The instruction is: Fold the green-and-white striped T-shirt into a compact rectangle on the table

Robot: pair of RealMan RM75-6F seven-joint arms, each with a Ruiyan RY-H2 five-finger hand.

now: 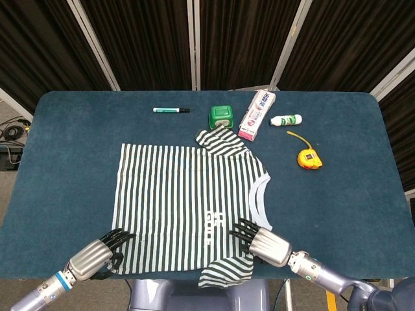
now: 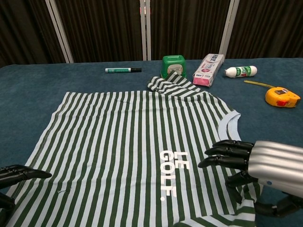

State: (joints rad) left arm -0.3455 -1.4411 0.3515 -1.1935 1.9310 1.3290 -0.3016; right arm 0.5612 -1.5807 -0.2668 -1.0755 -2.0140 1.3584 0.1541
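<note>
The green-and-white striped T-shirt [image 1: 181, 201] lies spread flat on the blue table [image 1: 350, 194], collar to the right and "GOLF" print facing up. Its far sleeve [image 1: 220, 141] is bunched near the green tub. The near sleeve [image 1: 225, 271] droops over the table's front edge. My left hand [image 1: 97, 256] sits at the near-left hem corner, fingers apart above the cloth [image 2: 16, 174]. Beside the collar, my right hand [image 1: 262, 243] hovers over the shirt's near-right part with fingers spread [image 2: 255, 165] and the thumb down at the fabric. Neither hand plainly grips cloth.
Along the back stand a green marker [image 1: 171, 110], a green tub [image 1: 221, 116], a pink-and-white box [image 1: 257, 115] and a small white bottle [image 1: 286, 120]. A yellow tape measure [image 1: 309, 158] lies right of the shirt.
</note>
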